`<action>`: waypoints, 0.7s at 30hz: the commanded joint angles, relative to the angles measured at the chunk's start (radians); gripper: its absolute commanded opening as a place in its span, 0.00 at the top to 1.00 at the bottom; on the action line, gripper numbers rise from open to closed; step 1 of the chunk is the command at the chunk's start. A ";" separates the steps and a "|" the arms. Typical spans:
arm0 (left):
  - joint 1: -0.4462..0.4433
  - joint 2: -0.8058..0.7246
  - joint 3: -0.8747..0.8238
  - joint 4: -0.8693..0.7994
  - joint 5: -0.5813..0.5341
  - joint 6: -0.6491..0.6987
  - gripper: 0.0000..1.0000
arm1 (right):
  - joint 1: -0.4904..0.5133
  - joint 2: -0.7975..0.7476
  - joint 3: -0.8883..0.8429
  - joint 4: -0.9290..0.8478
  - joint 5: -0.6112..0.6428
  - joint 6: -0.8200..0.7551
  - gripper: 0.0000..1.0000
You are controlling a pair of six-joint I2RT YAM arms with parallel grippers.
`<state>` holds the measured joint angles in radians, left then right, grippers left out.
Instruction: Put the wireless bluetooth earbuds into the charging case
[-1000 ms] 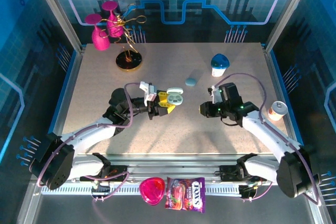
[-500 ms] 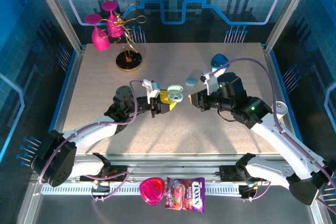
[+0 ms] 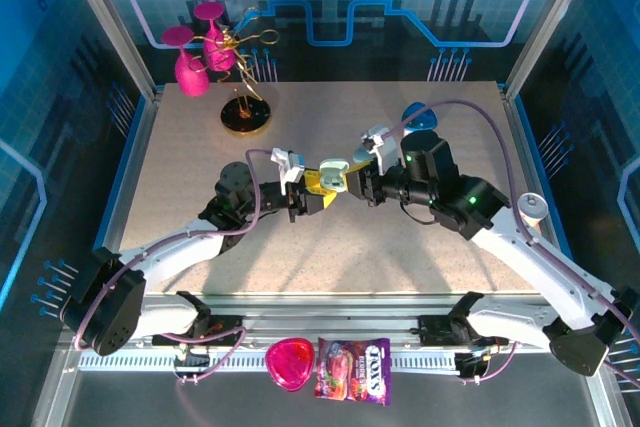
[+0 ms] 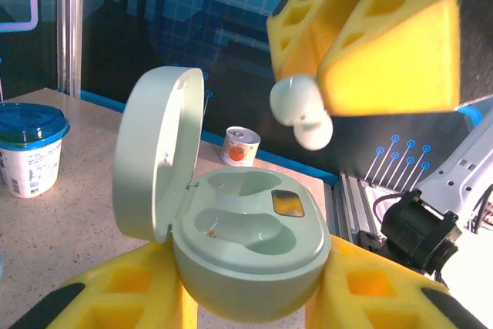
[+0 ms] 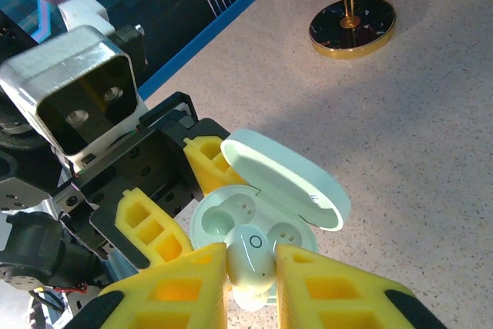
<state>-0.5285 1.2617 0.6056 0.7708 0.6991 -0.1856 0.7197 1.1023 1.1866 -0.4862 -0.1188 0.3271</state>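
**Pale earbud poised over an open case, sockets waiting just below**

The left gripper clamps its yellow fingers on the two flanks of the charging case and holds it off the table, mouth upward. The lid stands upright on the hinge side, clear of the approach. Both sockets look hollow, so I judge neither bud is seated yet.

The right gripper is pinched narrow on one earbud, which sits between its fingertips and pokes out below them. In the left wrist view the bud hangs just above the case and apart from it, offset toward the side away from the lid. Its long axis is tilted rather than plumb. From the right wrist view it lies over the near rim, roughly between the two sockets rather than centred on either.

The coming move turns on that offset. The right arm probably has to shift the bud sideways over one socket, line its long axis up with the hollow, then lower it. A tilted entry could catch the rim.
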 commanded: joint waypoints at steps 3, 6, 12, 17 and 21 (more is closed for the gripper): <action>-0.005 0.001 0.028 0.060 0.032 -0.053 0.71 | 0.013 0.013 0.027 0.034 0.016 -0.034 0.79; -0.005 0.001 0.025 0.082 0.044 -0.073 0.71 | 0.013 0.013 0.018 0.037 0.024 -0.038 0.79; -0.004 0.007 0.014 0.137 0.058 -0.104 0.71 | 0.013 0.019 0.002 0.051 0.033 -0.045 0.79; -0.005 0.005 0.016 0.139 0.054 -0.104 0.72 | 0.012 0.021 -0.007 0.052 0.033 -0.055 0.79; -0.005 0.008 0.015 0.146 0.050 -0.106 0.72 | 0.012 0.020 -0.013 0.051 0.031 -0.064 0.79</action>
<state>-0.5285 1.2625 0.6064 0.8673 0.7303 -0.2832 0.7212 1.1194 1.1839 -0.4484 -0.1040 0.2859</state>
